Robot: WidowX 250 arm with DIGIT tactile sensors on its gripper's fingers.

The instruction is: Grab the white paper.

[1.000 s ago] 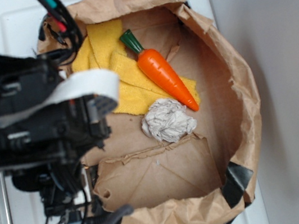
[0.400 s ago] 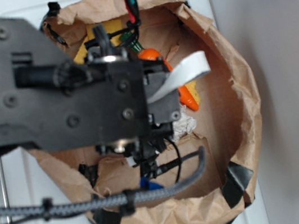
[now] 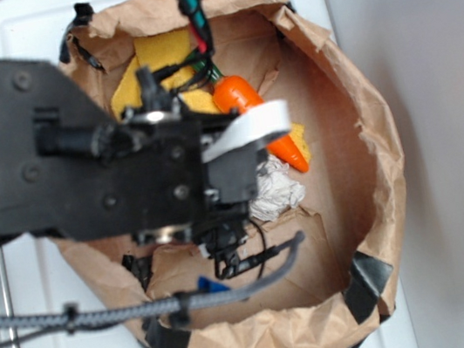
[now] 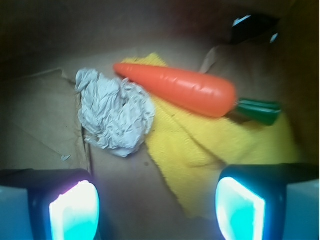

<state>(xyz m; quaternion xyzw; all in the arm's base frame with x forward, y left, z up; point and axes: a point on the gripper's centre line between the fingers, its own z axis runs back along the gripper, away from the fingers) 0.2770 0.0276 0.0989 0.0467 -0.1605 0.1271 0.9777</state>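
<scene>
White paper (image 4: 116, 116) sits at the left middle of our wrist view, just beside the carrot (image 4: 182, 90), and our gripper (image 4: 157, 207) is wide apart, so we should slide left before we squeeze only the ball.

Black boxy arm (image 3: 81, 171) w/ round screws; grey braided cable (image 3: 147, 307); white ribbon cable (image 3: 247, 127); red/green wires (image 3: 187, 4).

A white counter (image 3: 24, 35) held a big brown paper bag (image 3: 384, 159), which lay open on top of it.
</scene>
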